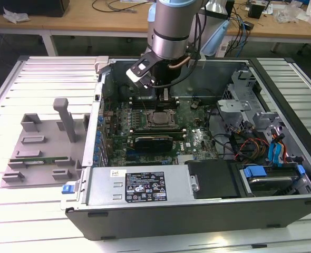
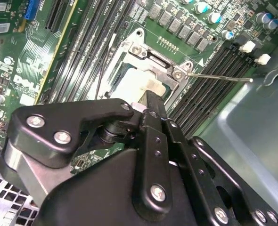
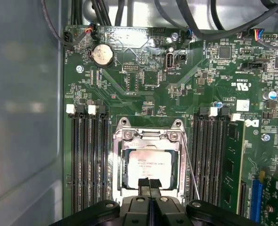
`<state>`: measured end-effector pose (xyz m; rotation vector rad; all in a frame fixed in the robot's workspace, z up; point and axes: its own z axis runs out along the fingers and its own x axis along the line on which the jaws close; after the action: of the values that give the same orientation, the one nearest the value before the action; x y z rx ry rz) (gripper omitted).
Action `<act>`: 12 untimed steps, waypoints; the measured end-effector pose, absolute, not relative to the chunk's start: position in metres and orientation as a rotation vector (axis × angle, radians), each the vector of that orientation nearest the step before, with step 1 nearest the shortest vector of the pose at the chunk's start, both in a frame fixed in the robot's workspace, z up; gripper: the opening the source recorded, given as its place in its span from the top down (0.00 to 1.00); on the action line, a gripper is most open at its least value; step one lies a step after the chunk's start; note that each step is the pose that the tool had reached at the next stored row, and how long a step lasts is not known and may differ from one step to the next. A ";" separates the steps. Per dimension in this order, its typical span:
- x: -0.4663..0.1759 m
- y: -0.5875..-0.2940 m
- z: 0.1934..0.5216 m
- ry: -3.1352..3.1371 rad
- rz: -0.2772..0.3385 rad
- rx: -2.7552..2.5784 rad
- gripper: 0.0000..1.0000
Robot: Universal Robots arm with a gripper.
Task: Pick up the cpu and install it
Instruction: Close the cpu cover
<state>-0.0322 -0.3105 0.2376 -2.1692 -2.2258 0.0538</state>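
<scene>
Silvery-grey with a pale rim, the cpu (image 3: 151,165) lies flat inside the socket frame (image 3: 148,135) on the green motherboard (image 3: 143,80), down in the open computer case (image 1: 197,211) that sits on the slatted white surface (image 1: 39,68). From my seat it reads as seated or very nearly so, though I cannot tell whether every edge is fully down. The end effector (image 3: 150,182) hangs straight over it with its two black fingers pressed together, no gap between them. The tips are at the chip's near edge, and I cannot tell if they touch the plate or hover just above it. In the second wrist view the same closed tips (image 2: 151,101) come down onto the pale chip (image 2: 134,87), and the thin socket lever (image 2: 219,76) stands out sideways over the memory slots (image 2: 209,101), so I judge the socket is not latched. My worry is the contact point: pressing at one edge instead of the middle could tip the chip in its frame and bend the contacts beneath. A slight sideways drift of the arm could also drag the cpu out of register, or catch a finger on the frame. The lever lies just beside the fingers, and a careless sweep could snag it. Cables (image 3: 129,9) hang near the wrist too.
</scene>
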 end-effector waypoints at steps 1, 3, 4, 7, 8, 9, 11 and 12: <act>-0.032 -0.310 0.239 -2.226 0.054 -2.169 0.89; -0.032 -0.310 0.241 -2.226 0.054 -2.169 0.89; -0.032 -0.310 0.242 -2.226 0.054 -2.169 0.89; -0.032 -0.310 0.245 -2.226 0.054 -2.169 0.89; -0.032 -0.310 0.246 -2.226 0.054 -2.169 0.89; -0.032 -0.310 0.248 -2.226 0.054 -2.169 0.89; -0.032 -0.310 0.249 -2.226 0.054 -2.169 0.89; -0.032 -0.310 0.251 -2.226 0.054 -2.169 0.89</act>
<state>-0.0322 -0.3105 0.2508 -2.1692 -2.2258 0.0538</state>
